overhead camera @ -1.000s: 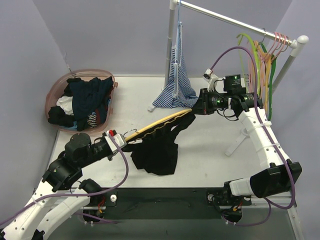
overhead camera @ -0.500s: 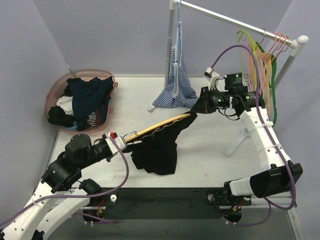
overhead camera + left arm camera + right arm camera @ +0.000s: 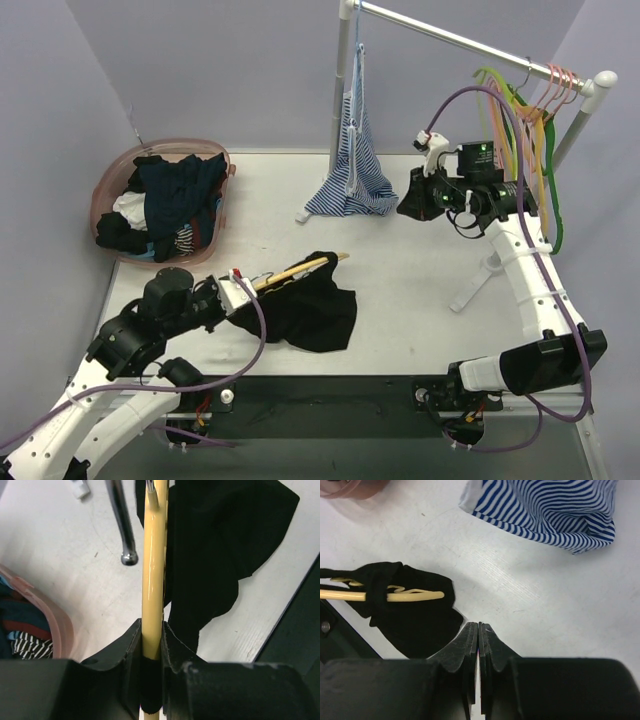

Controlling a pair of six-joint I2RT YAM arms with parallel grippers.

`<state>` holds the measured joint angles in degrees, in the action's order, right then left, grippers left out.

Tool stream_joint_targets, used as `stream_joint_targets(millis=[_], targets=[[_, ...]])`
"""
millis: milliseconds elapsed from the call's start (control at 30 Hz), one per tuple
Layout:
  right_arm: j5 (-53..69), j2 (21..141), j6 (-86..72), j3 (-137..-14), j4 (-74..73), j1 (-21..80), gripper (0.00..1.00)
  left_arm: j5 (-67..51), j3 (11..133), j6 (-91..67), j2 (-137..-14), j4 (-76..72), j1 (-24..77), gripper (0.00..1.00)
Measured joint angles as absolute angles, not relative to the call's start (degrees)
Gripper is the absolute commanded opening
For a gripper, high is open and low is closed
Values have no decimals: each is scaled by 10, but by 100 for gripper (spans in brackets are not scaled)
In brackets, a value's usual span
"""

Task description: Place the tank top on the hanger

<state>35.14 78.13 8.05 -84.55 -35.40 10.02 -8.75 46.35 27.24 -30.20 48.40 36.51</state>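
The yellow hanger (image 3: 297,269) lies low over the table, left of centre, its far end pointing right. My left gripper (image 3: 237,291) is shut on its near end, and the left wrist view shows the jaws clamped on the yellow bar (image 3: 154,580). The black tank top (image 3: 312,312) is draped over the hanger and bunched on the table; it also shows in the left wrist view (image 3: 220,550). My right gripper (image 3: 408,207) is shut and empty, raised well to the right of the hanger. The right wrist view shows its closed jaws (image 3: 478,630) above the hanger (image 3: 400,596) and the tank top (image 3: 415,620).
A pink basket (image 3: 108,180) of mixed dark clothes stands at the back left. A blue-and-white striped garment (image 3: 352,175) hangs from the rack rail (image 3: 450,38). Green and orange hangers (image 3: 528,125) hang at the right. The rack's foot (image 3: 478,282) stands on the table at the right.
My right gripper has left the hanger's far end and pulled back to the upper right, shut. The hanger's far end has dropped and swung left, and the tank top has bunched up beneath it.
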Motion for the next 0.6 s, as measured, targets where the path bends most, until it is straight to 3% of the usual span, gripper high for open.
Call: stream_joint_targets(millis=[133,200,233,300,333,433,600], targets=[[381,774,113,-847,-358,130,0,-97,463,272,-332,490,365,0],[408,769,138,-851,-367,142,5,-104,463,270,-343,488,365,0],[427,767,153,-853,-376,148,16,-108,463,267,-347,486,365,0],[465,762,191,-854,-397,157,27,-118,463,256,-354,477,365,0],[482,761,214,-854,-413,166,44,-125,463,250,-356,470,365,0],[525,761,292,-855,-467,191,69,-154,464,230,-368,457,363,0],[596,761,432,-856,-552,233,78,-234,480,194,-419,454,359,0]])
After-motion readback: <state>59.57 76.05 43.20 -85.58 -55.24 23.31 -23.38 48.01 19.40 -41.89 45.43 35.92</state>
